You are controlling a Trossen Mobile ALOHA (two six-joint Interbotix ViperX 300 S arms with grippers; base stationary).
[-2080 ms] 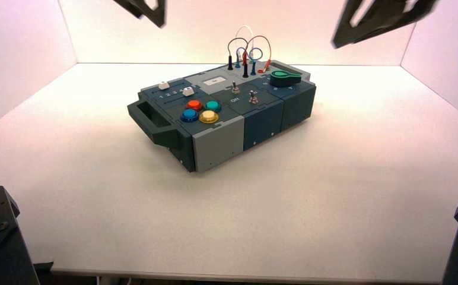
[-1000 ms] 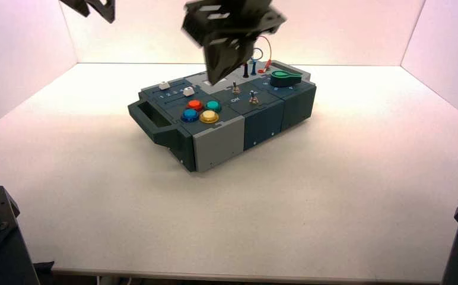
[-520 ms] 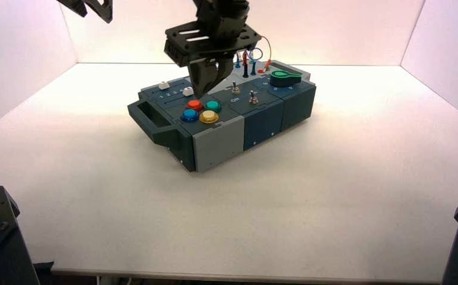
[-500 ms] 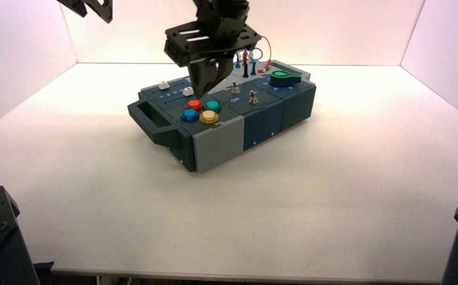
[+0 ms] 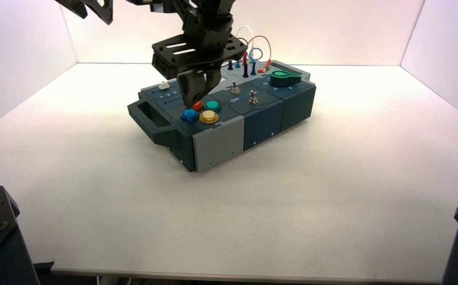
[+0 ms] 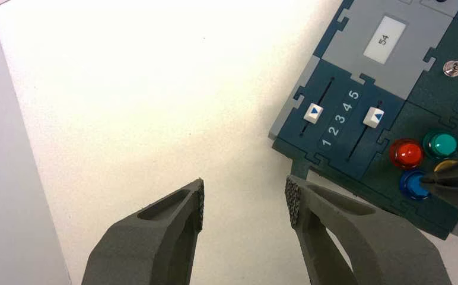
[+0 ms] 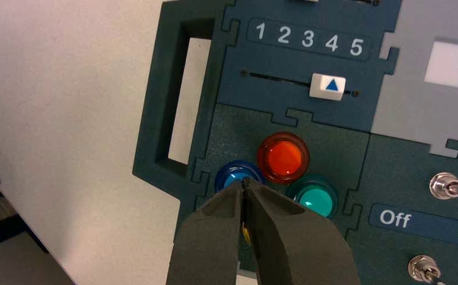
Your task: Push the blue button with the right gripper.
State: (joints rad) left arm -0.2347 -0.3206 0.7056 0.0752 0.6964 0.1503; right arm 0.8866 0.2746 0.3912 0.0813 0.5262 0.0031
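Note:
The blue button (image 7: 234,174) sits at the corner of a four-button cluster on the dark box (image 5: 262,119), next to the red button (image 7: 283,157). It also shows in the high view (image 5: 188,115) and the left wrist view (image 6: 415,184). My right gripper (image 7: 245,184) is shut and empty, with its tips right over the blue button's edge. I cannot tell if they touch it. In the high view the right gripper (image 5: 192,101) points down at the cluster. My left gripper (image 6: 244,202) is open and empty, raised to the box's left at the high view's upper left (image 5: 90,9).
A green button (image 7: 312,199) and a yellow button (image 5: 209,117) complete the cluster. A white slider (image 7: 327,86) stands near 4. Two toggle switches (image 5: 235,89), a green knob (image 5: 285,76) and looped wires (image 5: 250,47) lie farther along. The box handle (image 5: 149,116) faces left.
My right gripper came in from the upper right, dropped over the box, then moved down and left from above the red button to the blue button. The left gripper stayed raised.

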